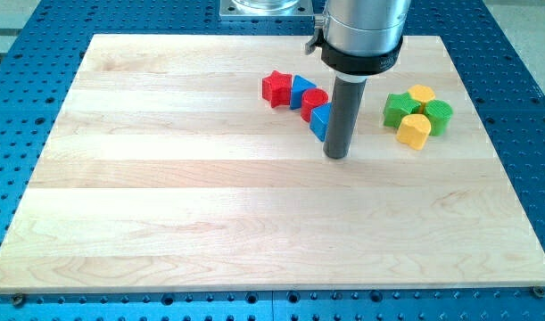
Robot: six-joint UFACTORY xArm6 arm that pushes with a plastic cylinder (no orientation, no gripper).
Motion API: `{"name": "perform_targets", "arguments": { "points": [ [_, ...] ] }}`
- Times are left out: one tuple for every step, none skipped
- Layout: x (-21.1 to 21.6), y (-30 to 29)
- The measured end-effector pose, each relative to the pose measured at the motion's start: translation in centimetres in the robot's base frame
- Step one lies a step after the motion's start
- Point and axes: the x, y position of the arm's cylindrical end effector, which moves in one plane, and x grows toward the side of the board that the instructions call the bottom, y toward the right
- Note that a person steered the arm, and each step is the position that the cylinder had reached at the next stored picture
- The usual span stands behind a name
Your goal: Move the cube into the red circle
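Note:
My tip point(337, 155) stands just right of and a little below a blue cube point(319, 120), touching or almost touching it; the rod hides the cube's right side. The red circle point(313, 101) lies directly against the cube's upper left. A blue block point(301, 88), partly triangular, sits up-left of the red circle, and a red star point(276, 89) is at the left end of this chain.
A cluster at the view's right holds a green star point(398, 109), a yellow block point(421, 94), a green round block point(437, 116) and a yellow heart-like block point(414, 130). The wooden board point(165, 214) lies on a blue perforated table.

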Motion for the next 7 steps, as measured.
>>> {"name": "perform_targets", "arguments": {
  "points": [
    [0.0,-0.2],
    [-0.2,-2.7],
    [-0.4,-3.8],
    [2.1,-2.8],
    [1.4,-1.0],
    [-2.1,-0.9],
    [-5.2,-1.4]
  ]
}}
